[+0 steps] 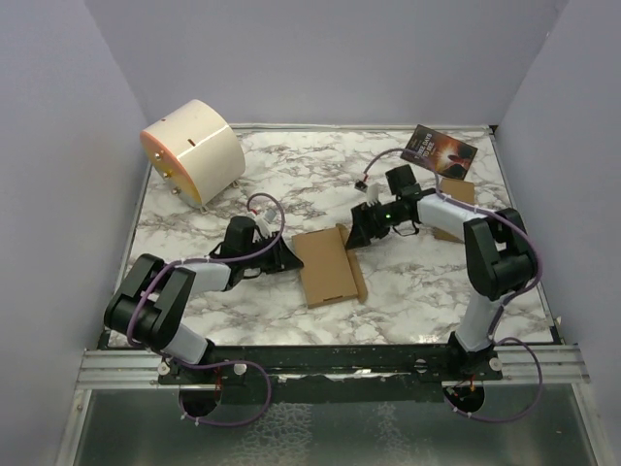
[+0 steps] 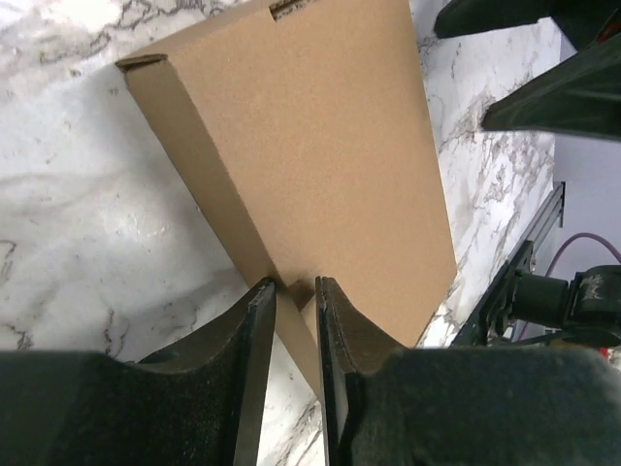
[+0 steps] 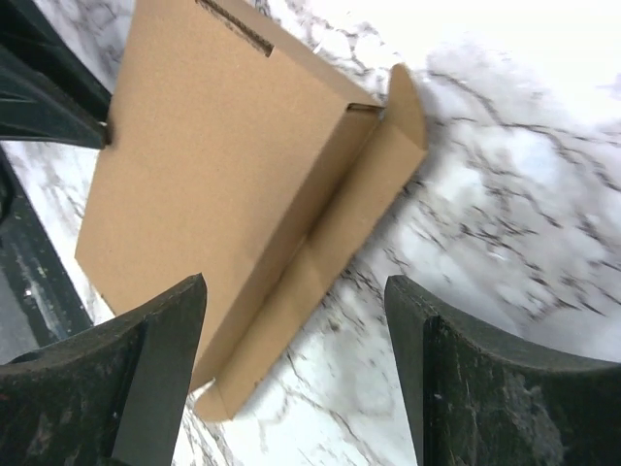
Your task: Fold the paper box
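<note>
paper box look: You have a plain brown cardboard paper box [image 1: 325, 267], no print, already down to a flat rectangle with its smooth lid face up.
paper box detail: A thin slot [image 3: 236, 27] is cut near one lid edge. On the right wrist view one long side flap [image 3: 364, 189] is not tucked; it lies out flat on the bench beside the box wall, and its end tab tilts up.
paper box place: It sits mid-bench between your two arms, long side running away from the bases, flat on the marble bench [image 1: 417, 286].
left gripper: Your left gripper [image 2: 296, 288] is at the box's left edge, pinched narrow, holding nothing, near the middle of the side wall.
right gripper: Your right gripper [image 3: 296, 291] is released, jaws wide apart, hanging over the loose flap at the box's far right corner with nothing between the fingers.
container 1: A cream drum [image 1: 194, 150] with an orange rim lies on its side at the back left. You cannot tell what is in it.
container 2: A smaller cardboard box [image 1: 460, 190] sits at the back right, partly hidden under the right arm; contents not visible.
other: A dark booklet [image 1: 439, 149] lies just behind that small box.
</note>
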Robot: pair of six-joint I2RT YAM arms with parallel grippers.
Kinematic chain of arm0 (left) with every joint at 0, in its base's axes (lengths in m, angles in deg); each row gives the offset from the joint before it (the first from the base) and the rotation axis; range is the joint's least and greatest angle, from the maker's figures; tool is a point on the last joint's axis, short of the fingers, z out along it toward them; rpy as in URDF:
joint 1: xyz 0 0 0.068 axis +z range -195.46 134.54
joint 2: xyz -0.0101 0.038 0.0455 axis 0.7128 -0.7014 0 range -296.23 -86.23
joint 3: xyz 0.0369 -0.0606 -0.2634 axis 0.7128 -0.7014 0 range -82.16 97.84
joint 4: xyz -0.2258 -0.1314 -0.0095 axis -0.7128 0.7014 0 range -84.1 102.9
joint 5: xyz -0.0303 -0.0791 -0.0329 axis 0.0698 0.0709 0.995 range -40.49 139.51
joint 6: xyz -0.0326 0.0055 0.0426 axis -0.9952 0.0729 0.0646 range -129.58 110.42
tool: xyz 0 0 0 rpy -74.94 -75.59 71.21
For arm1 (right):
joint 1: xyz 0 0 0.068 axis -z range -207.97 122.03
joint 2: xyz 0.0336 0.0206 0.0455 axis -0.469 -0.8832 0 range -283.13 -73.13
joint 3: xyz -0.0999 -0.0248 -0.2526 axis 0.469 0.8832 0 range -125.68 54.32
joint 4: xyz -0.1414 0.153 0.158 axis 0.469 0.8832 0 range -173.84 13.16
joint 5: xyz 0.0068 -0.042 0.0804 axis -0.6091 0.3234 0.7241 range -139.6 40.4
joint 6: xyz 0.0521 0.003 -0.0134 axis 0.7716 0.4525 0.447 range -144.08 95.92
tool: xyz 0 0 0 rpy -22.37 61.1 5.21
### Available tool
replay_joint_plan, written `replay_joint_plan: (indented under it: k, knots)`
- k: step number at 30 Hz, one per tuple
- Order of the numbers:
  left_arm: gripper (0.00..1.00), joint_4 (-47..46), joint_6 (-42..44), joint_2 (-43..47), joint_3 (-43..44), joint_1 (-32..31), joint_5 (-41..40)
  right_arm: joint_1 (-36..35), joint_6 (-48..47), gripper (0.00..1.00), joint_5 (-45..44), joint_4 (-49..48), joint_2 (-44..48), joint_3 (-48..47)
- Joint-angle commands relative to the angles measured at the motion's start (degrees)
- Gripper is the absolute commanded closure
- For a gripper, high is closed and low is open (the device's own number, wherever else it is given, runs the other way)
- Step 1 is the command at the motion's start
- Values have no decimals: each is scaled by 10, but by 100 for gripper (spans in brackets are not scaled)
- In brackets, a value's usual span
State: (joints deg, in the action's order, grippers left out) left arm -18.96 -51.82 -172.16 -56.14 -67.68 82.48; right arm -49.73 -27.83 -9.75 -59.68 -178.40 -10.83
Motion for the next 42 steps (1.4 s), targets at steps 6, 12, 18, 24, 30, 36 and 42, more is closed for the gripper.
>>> replay_joint_plan:
  k: [6, 12, 18, 24, 30, 36, 42]
  knots:
    - [71, 63, 71, -20, 56, 2, -6, 66, -147, 36, 124, -40, 78, 42]
    - [70, 96, 100, -55, 106, 7, -8, 66, -304, 47, 181, -63, 48, 12]
    - [69, 122, 121, -90, 156, 8, -21, 93, -269, 52, 256, 129, -134, -207]
    - [69, 121, 127, -135, 197, 9, -16, 97, -225, 44, 217, 52, -122, -136]
    - [69, 119, 124, -160, 224, 9, -12, 106, -230, 44, 175, 55, -118, -119]
    - [69, 120, 123, -160, 223, 9, -12, 112, -256, 50, 137, 45, -85, -77]
    - [69, 118, 120, -153, 215, 9, -12, 112, -253, 61, 128, 40, -95, -69]
